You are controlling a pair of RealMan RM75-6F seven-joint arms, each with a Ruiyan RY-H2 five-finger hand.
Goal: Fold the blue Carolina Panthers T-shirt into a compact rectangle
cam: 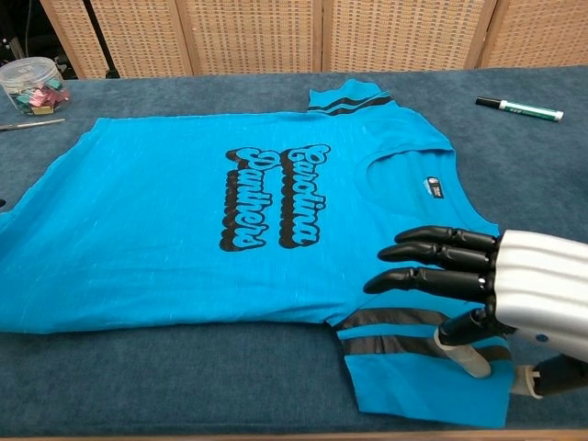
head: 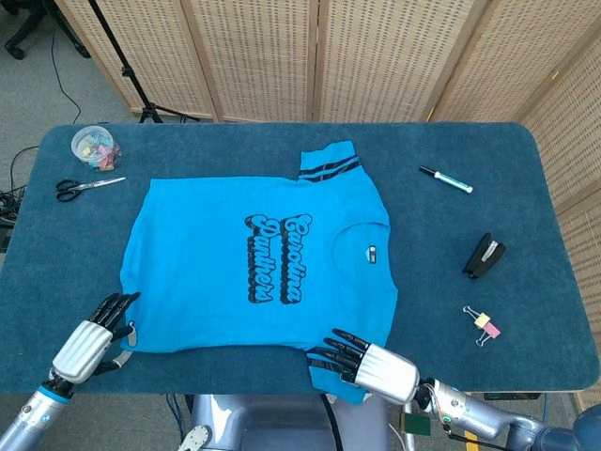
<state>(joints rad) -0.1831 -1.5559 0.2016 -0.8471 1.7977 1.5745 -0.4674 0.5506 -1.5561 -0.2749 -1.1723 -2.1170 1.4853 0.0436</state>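
The blue Carolina Panthers T-shirt (head: 263, 258) lies flat and face up on the table, collar toward the right, also seen in the chest view (cam: 184, 230). Its near striped sleeve (cam: 423, 367) reaches the table's front edge. My right hand (head: 371, 362) is over that sleeve with fingers stretched out above the fabric and the index finger resting on the stripes. My left hand (head: 89, 336) lies at the shirt's near hem corner, its fingers spread with their tips at the fabric's edge. The chest view shows my right hand (cam: 487, 289) but not the left.
A clear jar of clips (head: 96, 146) and scissors (head: 84, 186) sit at the far left. On the right lie a marker (head: 445, 178), a black stapler (head: 484, 256) and a binder clip (head: 486, 326). Folding screens stand behind the blue table (head: 488, 141).
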